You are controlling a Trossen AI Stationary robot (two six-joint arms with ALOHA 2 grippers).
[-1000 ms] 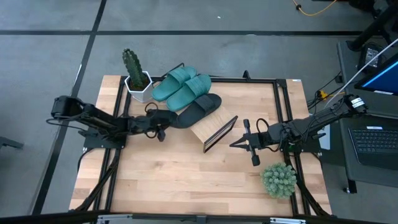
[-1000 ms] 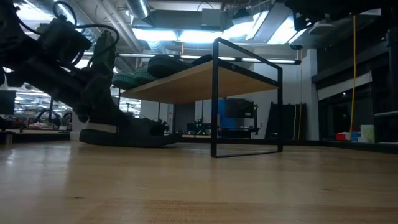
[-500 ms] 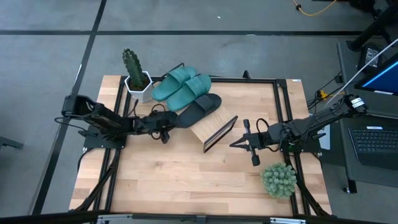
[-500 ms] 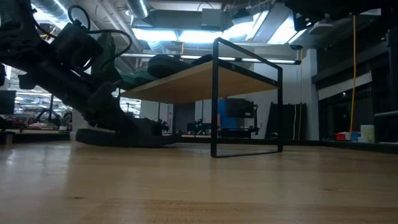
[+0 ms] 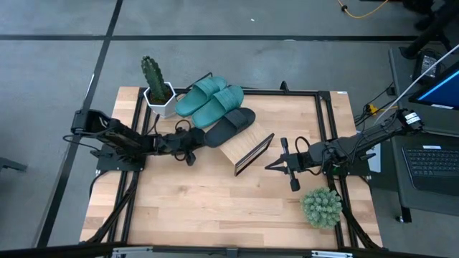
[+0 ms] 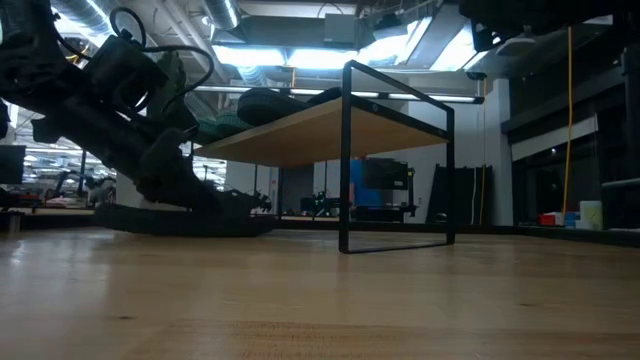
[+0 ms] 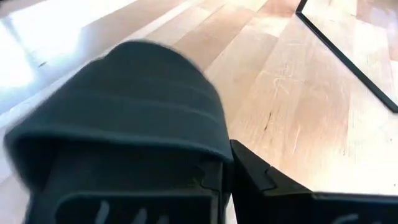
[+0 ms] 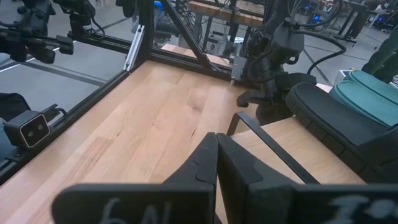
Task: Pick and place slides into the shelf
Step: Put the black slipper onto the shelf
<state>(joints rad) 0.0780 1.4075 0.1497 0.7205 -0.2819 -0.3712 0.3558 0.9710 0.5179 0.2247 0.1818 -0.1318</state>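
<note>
Light wooden worktop. Low slanted wooden-plank shelf with black metal frame, centre. Black rubber slide sandal and teal-green slide pair at its far-left side. Left end effector: clamped on the black slide's strap. Right end effector: fingers together, empty, just right of the shelf.

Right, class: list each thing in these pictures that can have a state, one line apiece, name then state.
left gripper: shut on the black slide's strap
black slide: on the table, gripped by the strap
teal slides: paired, lying side by side
shelf: upright with slides on top
right gripper: shut, holding nothing
</note>
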